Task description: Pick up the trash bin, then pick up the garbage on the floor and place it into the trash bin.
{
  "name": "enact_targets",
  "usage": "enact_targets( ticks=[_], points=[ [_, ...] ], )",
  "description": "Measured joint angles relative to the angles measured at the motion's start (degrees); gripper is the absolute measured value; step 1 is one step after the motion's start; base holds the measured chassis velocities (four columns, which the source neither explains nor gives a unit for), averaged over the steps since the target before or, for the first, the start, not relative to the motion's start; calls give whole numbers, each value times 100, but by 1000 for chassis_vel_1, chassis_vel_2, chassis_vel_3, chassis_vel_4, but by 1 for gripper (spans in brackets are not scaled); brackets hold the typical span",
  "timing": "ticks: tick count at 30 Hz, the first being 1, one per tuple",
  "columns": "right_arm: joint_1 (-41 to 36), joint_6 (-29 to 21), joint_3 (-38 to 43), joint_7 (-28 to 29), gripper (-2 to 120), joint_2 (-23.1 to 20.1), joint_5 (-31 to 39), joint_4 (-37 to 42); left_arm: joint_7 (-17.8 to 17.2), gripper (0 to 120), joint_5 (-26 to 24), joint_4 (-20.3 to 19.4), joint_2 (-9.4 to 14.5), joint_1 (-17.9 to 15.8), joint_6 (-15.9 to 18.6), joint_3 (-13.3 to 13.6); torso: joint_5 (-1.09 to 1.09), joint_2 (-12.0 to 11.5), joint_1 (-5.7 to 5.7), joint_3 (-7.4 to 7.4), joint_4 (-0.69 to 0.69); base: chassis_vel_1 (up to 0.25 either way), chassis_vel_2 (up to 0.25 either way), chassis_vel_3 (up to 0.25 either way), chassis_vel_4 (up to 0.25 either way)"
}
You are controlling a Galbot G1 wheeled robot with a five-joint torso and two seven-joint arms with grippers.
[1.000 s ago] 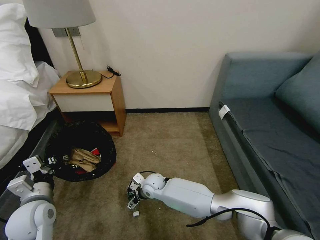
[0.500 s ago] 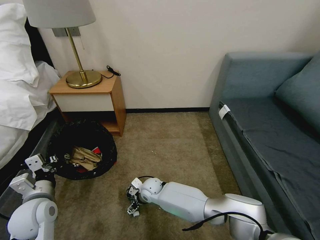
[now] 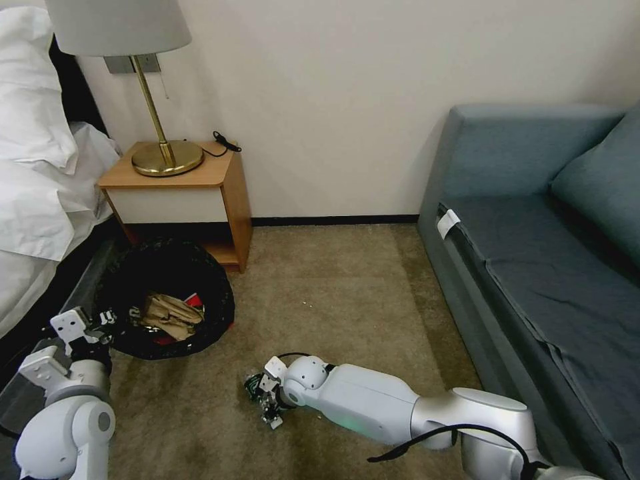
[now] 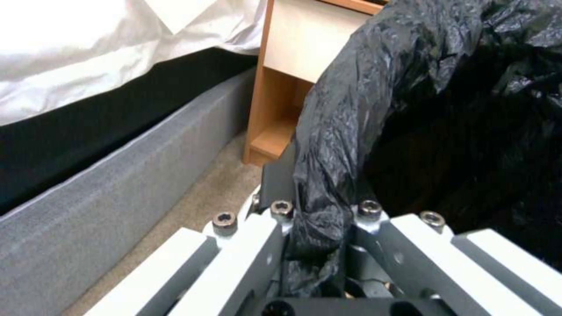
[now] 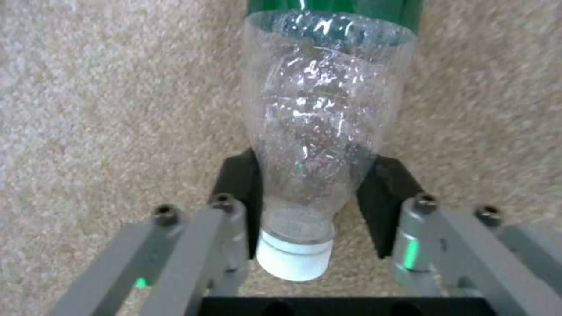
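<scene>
Trash bin (image 3: 163, 307): 1, left hand (image 4: 319, 210) clamped | bottle (image 5: 325, 131): 1, right hand (image 5: 316, 206)

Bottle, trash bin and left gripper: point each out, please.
bottle (image 5: 319, 145), right wrist view, clear shoulder above the white cap.
trash bin (image 3: 220, 303), head view, black bag over its rim.
left gripper (image 4: 319, 228), left wrist view, between its fingers.
</scene>
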Motion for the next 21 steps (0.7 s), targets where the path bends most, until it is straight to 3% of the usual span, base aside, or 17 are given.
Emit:
enact_targets(
  ticks=[6,15,21],
  points=[
    [74,0,53,-10,21,-62,-18,21,4,3,-4,-15,-4,10,-6,-11,1,0,0,0,0,0,0,0,0],
    [460,0,369,-21,21,-376,-96,56,23,3,-31,-6,8,28,-28,-45,1,0,0,0,0,0,0,0,0],
    [873,-1,1069,-75,21,-531,-269,0,38,3,-36,32,25,-5,-35,-33,1,0,0,0,-1,0,0,0,0]
  ],
)
